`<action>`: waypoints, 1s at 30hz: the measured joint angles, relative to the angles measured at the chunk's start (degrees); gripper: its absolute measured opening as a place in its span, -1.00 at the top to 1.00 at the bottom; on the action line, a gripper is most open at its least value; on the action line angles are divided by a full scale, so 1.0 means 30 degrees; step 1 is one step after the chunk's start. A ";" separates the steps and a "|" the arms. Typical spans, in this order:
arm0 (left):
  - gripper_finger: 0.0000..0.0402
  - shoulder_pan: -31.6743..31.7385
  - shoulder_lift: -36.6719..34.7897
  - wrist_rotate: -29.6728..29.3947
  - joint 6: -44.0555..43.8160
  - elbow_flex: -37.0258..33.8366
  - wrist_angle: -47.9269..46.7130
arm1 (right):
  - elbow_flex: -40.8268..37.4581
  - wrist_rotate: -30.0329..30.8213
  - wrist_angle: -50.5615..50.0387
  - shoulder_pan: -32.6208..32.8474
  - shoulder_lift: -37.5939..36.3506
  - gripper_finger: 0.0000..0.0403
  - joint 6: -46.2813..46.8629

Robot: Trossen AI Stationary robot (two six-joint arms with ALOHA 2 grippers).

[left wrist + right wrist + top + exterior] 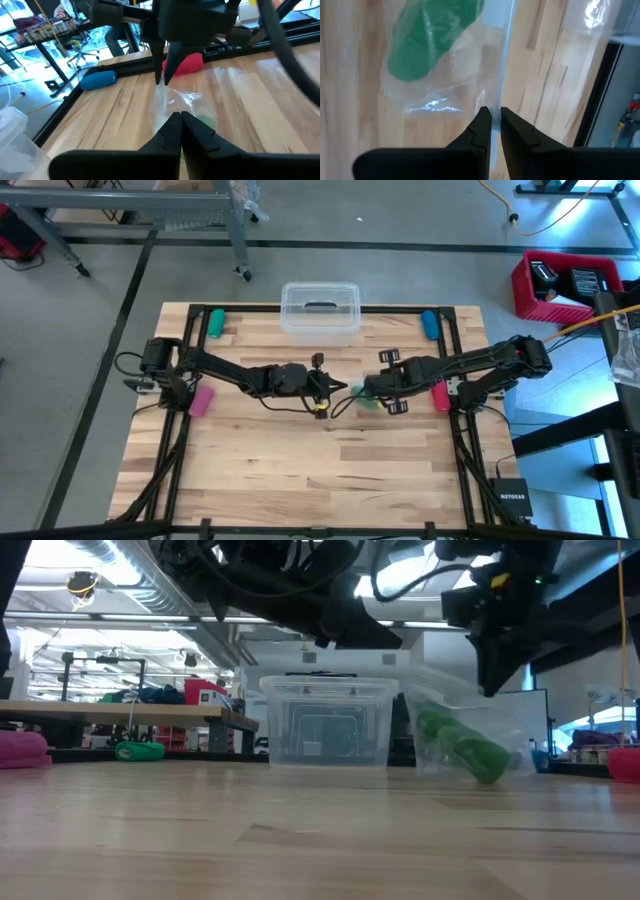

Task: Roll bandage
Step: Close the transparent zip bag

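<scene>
No bandage shows as a strip. A small green cylinder (427, 35) sits inside a clear plastic bag (462, 745) at the table's middle. In the low view the bag hangs tilted, and its lower end is at or just above the tabletop. My right gripper (496, 117) comes down from above and is shut on the bag. My left gripper (180, 119) reaches in almost level from the table's left. It is shut, with its tips right at the bag's near side (175, 102). My right gripper pinches a thin upper edge of the clear bag (496, 131) between its two fingertips, slanting down from above. The bag hangs below the fingers with the green cylinder in its lower part. My left gripper has its shut tips at the bag, but I cannot tell whether they touch it.
A clear lidded box (320, 310) stands at the far middle of the table. A green roll (215, 323) lies at the far left and a blue roll (430, 323) at the far right. Pink rolls (201, 400) (440, 394) lie by the arms' bases. The near half is bare wood (320, 480).
</scene>
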 joint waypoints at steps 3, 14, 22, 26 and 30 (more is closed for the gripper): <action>1.00 0.0224 0.0007 0.0007 -0.1005 0.0000 0.0001 | 0.0011 -0.0194 0.0905 0.0000 0.0004 0.82 -0.0044; 0.47 0.0562 0.0044 0.0635 -0.3988 0.0000 -0.1804 | 0.0029 -0.0696 0.2135 0.0015 -0.0002 0.82 -0.0386; 0.13 0.0558 0.0133 0.1995 -0.4696 0.0000 -0.1656 | 0.0044 -0.0696 0.2241 0.0015 -0.0002 0.82 -0.0452; 0.12 0.0839 0.0834 0.1367 -0.5150 0.0000 -0.0128 | 0.0047 -0.0696 0.2539 0.0015 -0.0002 0.82 -0.0455; 0.12 0.0781 0.1515 0.1881 -0.5200 0.0152 0.1019 | 0.0058 -0.0696 0.3056 0.0015 -0.0002 0.82 -0.0459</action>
